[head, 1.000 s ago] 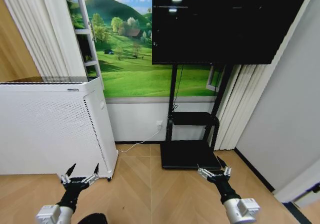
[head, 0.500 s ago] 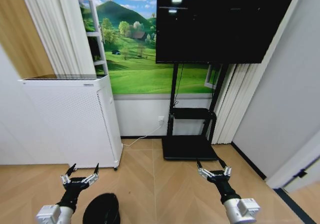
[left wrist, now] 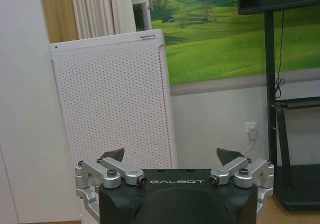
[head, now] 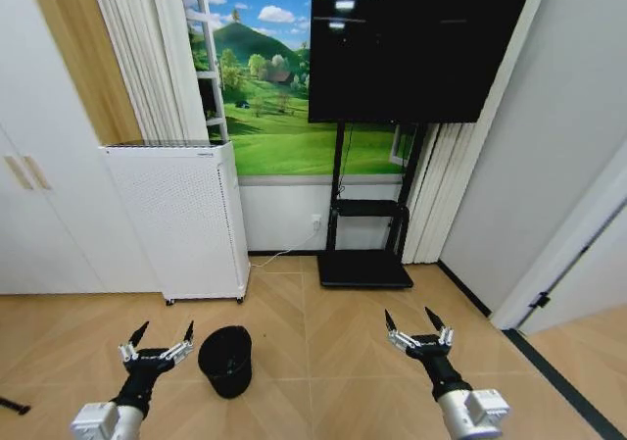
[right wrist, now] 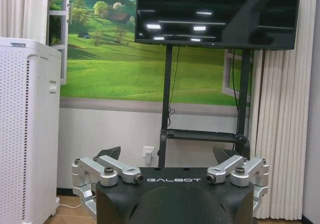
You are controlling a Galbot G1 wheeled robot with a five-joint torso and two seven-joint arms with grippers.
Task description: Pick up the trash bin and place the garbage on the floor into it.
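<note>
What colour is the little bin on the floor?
Black. The trash bin shows best in the head view, standing on the wooden floor near the left end effector.

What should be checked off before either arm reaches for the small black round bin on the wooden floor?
1. Small black round trash bin in sight, upright, mouth open: ok.
2. Left gripper open and empty, held beside the bin without touching it: ok.
3. Right gripper open and empty, well off to the bin's other side: ok.
4. Floor around the bin free of obstacles; the tall white perforated appliance stands behind it, apart: ok.
5. Garbage pieces located on the floor: not ok.
6. Whether the bin already holds anything: cannot tell, its inside is dark.
</note>
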